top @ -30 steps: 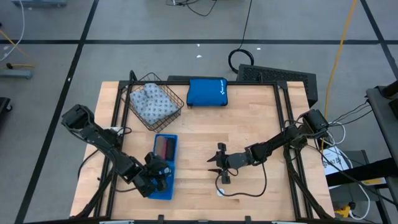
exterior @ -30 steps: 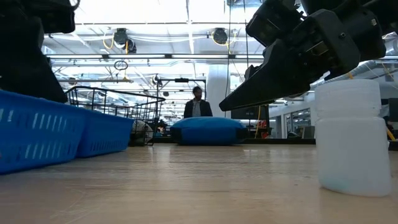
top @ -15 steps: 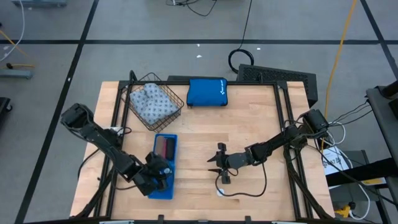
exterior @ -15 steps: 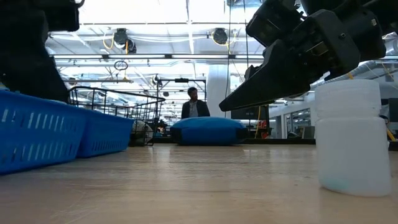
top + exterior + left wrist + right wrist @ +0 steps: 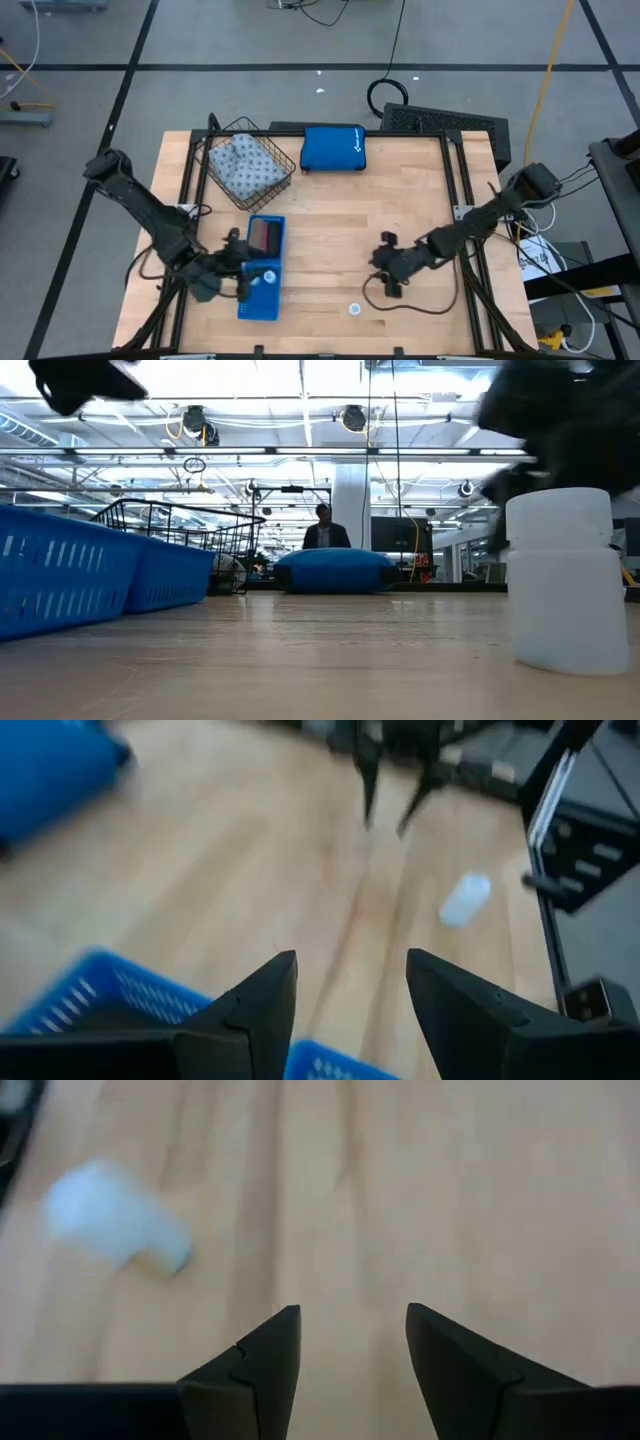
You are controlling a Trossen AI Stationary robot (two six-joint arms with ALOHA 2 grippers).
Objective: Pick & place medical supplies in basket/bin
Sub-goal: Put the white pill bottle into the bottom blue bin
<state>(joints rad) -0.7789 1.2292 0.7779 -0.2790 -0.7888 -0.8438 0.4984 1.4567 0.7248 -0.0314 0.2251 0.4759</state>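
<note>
Left hand (image 5: pixel 236 272), fingers parted and holding nothing, sits at the blue tray (image 5: pixel 244 304), which already holds the rolls (image 5: pixel 264 236) and a white disc (image 5: pixel 268 278). One white container (image 5: pixel 354 309) stands loose on the worktop (image 5: pixel 320 215); it looks light, rigid and smooth, best pinched across its sides. Right hand (image 5: pixel 384 268), released, hovers near it.

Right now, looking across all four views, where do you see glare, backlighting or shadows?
Low view: it faces bright ceiling lights, so the arms above are dark silhouettes, while the white container stands lit. High view: even light, with only soft shadows under the arms on the table. Right wrist view: a pale sheen lies on the wood.
</note>
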